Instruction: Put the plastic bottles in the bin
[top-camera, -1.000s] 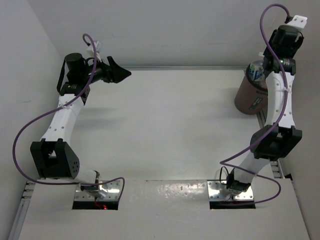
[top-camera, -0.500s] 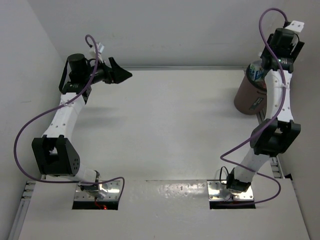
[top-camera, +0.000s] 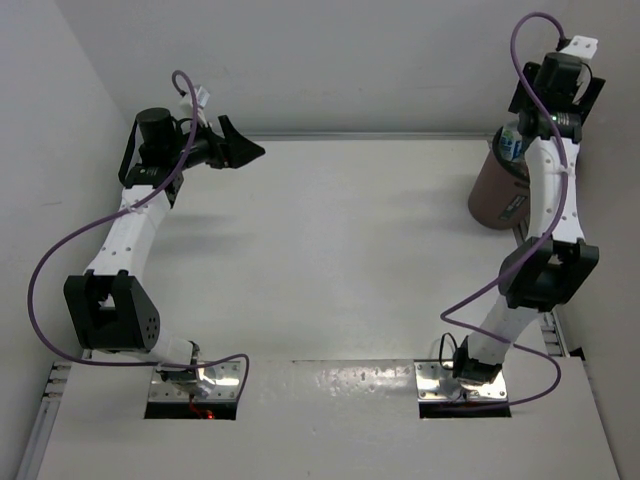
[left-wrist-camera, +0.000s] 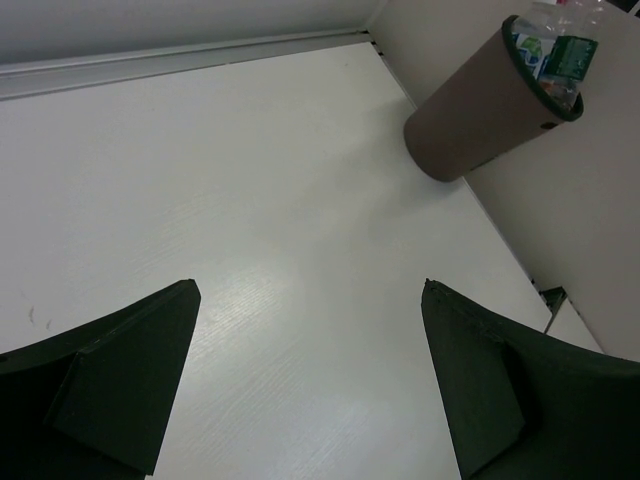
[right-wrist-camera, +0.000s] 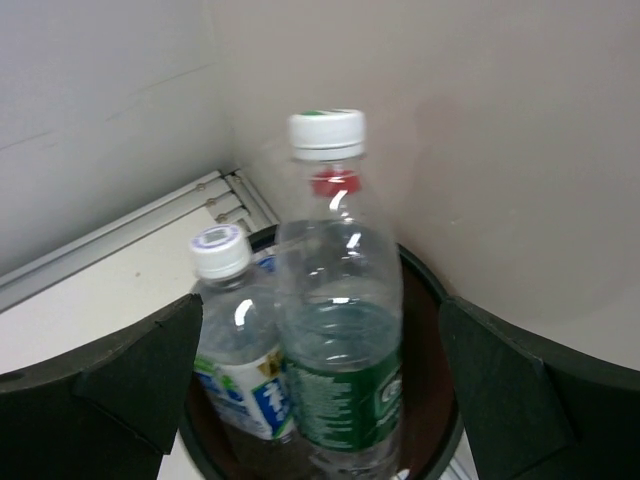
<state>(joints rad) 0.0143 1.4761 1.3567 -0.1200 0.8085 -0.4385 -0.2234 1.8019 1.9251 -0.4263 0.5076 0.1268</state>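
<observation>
White walls close round a pale table (top-camera: 330, 260), and the brown bin (top-camera: 492, 195) stands in its far right corner, hard by the side wall.

Your right gripper (right-wrist-camera: 320, 385) hangs directly over the bin's mouth. Its fingers are spread wide and grip nothing. Between them and below, a clear bottle with a white cap and green label (right-wrist-camera: 340, 330) stands upright, its long axis vertical and its neck well above the rim (right-wrist-camera: 425, 290). It touches neither finger and looks slightly blurred.

Just beside it on the left sits a shorter bottle with a white cap and blue label (right-wrist-camera: 235, 360). A red band (right-wrist-camera: 335, 183) shows on the tall one's neck. Every bottle you can see is in the bin, and it looks crowded near the top.

Your left gripper (left-wrist-camera: 310, 380) is also wide open and empty. It sits well across the table, with the bin far off to its right.

The right arm is much the nearer. If you move next, lift it straight up, so you do not clip the tall bottle's neck.
</observation>
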